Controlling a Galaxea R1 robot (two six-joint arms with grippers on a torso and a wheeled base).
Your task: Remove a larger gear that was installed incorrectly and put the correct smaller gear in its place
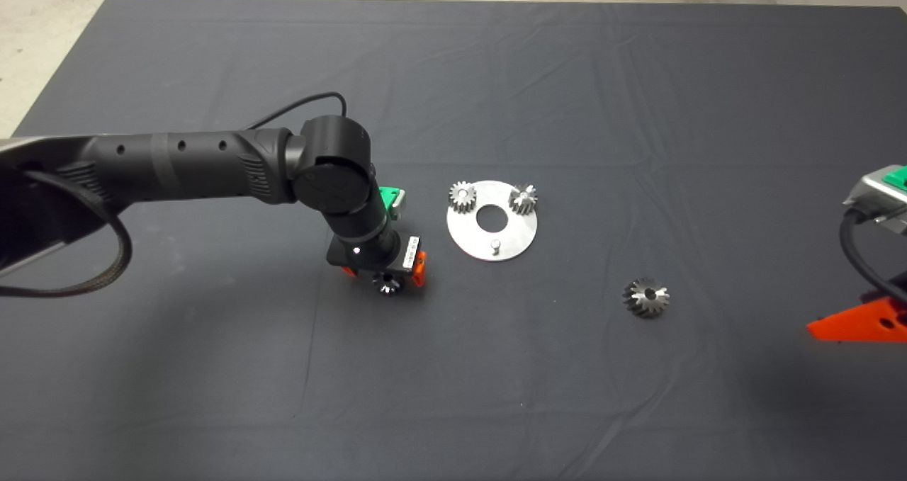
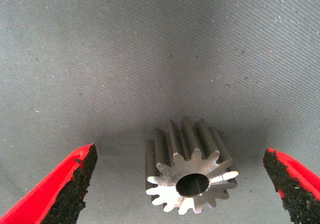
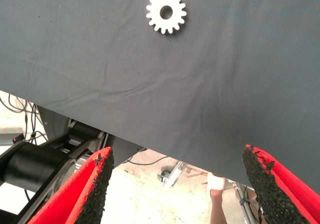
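Even overhead light, soft shadows, wrist gear [image 3: 166,11] overexposed.

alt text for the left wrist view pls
The left claw hangs open over a smaller gear, bright silver with straight teeth, lying on the dark mat between the two red fingers, neither pad touching it.

Head camera overlooks the mat [image 1: 496,77]; left wrist camera views it close.

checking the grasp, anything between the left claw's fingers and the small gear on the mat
Nothing. In the left wrist view the smaller gear lies between the open left claw's fingers, with only bare mat in the gap on either side.
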